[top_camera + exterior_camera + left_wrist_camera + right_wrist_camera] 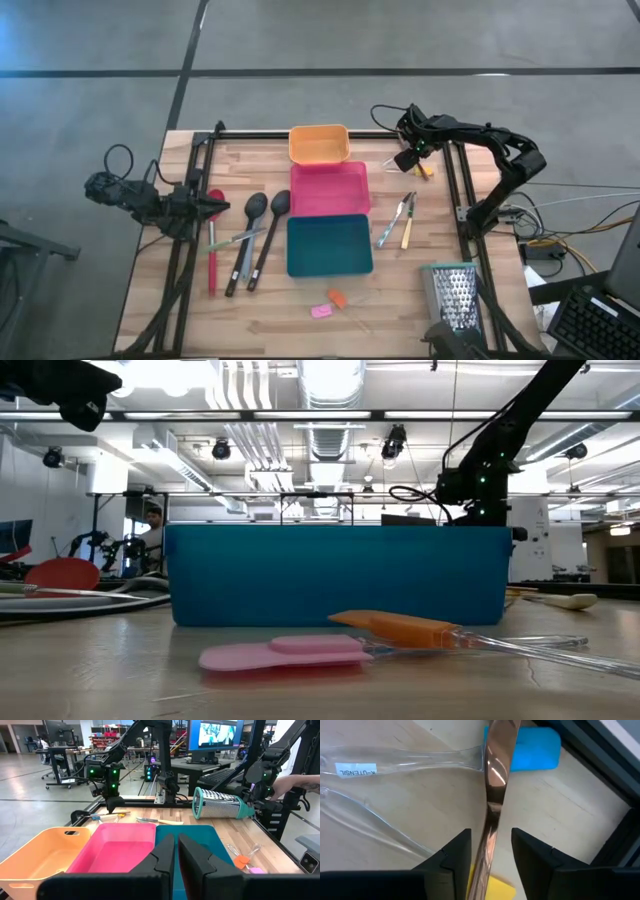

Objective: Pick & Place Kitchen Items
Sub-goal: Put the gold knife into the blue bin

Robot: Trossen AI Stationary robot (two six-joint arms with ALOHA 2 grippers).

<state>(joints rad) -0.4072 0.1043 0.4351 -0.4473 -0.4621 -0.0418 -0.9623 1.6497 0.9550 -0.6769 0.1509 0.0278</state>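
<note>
My right claw [490,851] is spread open, one finger on either side of a thin copper knife blade [492,805] lying flat on the table [560,800]. I'd drop lower, stay centred and close gently so it doesn't skid. A blue piece [535,747] sits just past it. Left claw [175,851], nearly closed and empty, waits at the left edge.

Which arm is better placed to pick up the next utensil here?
Right, probably. The right gripper is open, straddling the copper-coloured utensil at the table's far right corner. The left gripper hovers near the red spatula, fingers nearly shut.
</note>
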